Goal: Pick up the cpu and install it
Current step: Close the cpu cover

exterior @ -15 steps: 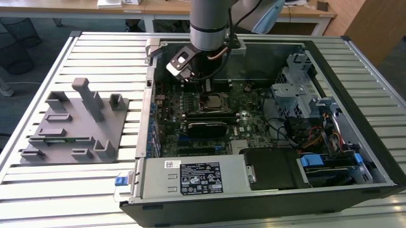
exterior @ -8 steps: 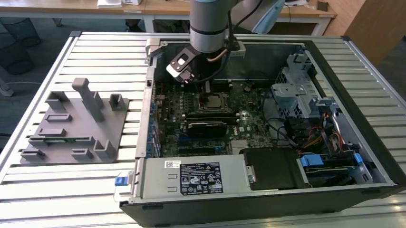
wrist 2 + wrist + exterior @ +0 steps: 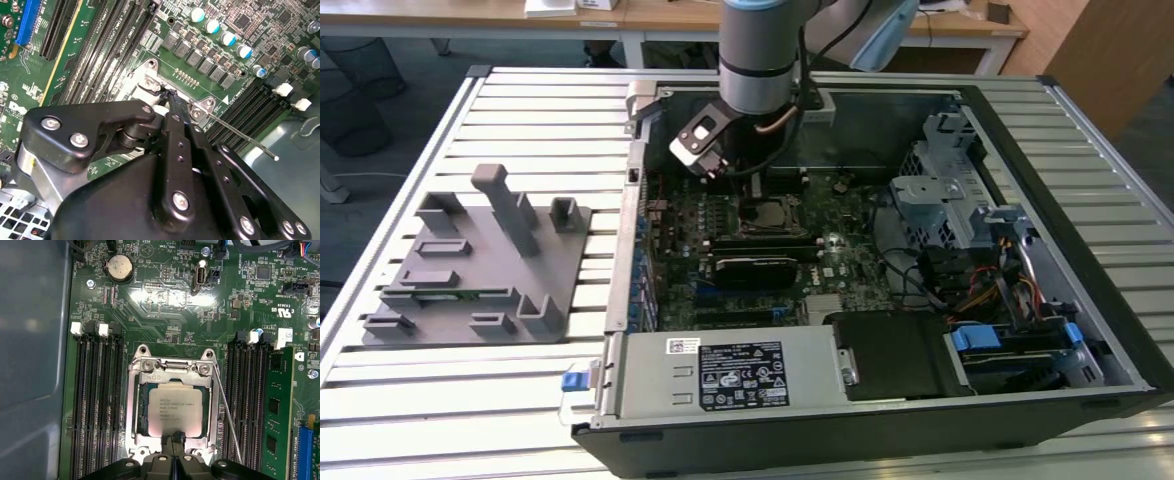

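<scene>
The cpu (image 3: 175,411), a flat square chip with a silver-grey top, lies flat inside the silver metal-framed socket (image 3: 134,410) on the green motherboard. My gripper (image 3: 175,441) is shut, its two thin fingertips pressed together with nothing between them, right at the chip's near edge over the socket frame. In the second wrist view the shut gripper (image 3: 169,97) points down onto the socket's silver frame (image 3: 150,80). The socket's thin latch lever (image 3: 227,415) stands loose beside the frame. In the exterior view the arm (image 3: 757,90) hangs over the socket (image 3: 765,213) inside the open computer case.
Memory slots (image 3: 97,405) flank the socket, and one memory stick (image 3: 277,410) stands in a slot. The case wall (image 3: 30,340) rises close by. A power supply (image 3: 734,372) and drive cage (image 3: 947,190) fill the case. Grey fixture blocks (image 3: 474,260) sit on the slatted table at the exterior view's left.
</scene>
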Robot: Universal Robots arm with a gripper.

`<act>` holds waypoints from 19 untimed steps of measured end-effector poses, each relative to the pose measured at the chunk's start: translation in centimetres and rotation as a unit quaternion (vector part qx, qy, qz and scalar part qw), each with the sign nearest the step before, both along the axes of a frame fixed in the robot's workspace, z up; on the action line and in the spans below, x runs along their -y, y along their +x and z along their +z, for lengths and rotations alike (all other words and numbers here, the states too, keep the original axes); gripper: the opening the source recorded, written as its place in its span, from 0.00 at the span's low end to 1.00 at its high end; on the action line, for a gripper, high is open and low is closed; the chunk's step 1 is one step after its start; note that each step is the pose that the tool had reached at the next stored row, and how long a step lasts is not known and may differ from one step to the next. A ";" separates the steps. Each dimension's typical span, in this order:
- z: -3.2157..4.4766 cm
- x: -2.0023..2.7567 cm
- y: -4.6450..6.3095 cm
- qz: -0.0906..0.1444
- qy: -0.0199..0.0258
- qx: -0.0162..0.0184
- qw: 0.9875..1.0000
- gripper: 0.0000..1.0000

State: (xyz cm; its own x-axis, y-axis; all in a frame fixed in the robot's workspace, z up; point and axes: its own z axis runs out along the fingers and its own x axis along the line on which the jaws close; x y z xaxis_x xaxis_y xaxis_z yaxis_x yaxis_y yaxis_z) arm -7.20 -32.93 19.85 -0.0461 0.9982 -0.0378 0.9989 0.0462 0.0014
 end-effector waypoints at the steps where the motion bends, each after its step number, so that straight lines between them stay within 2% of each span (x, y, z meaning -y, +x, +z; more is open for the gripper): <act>1: -0.05 0.00 0.0 0.000 0.000 -0.001 1.000 0.11; 9: -0.03 -0.03 0.0 0.000 0.002 -0.001 1.000 0.11; 19: 0.78 -0.01 0.0 0.000 0.002 -0.001 1.000 0.11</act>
State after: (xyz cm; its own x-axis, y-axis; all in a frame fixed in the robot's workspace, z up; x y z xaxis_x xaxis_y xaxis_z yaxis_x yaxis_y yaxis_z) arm -7.20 -32.92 20.63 -0.0461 0.9983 -0.0346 0.9989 0.0462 -0.0004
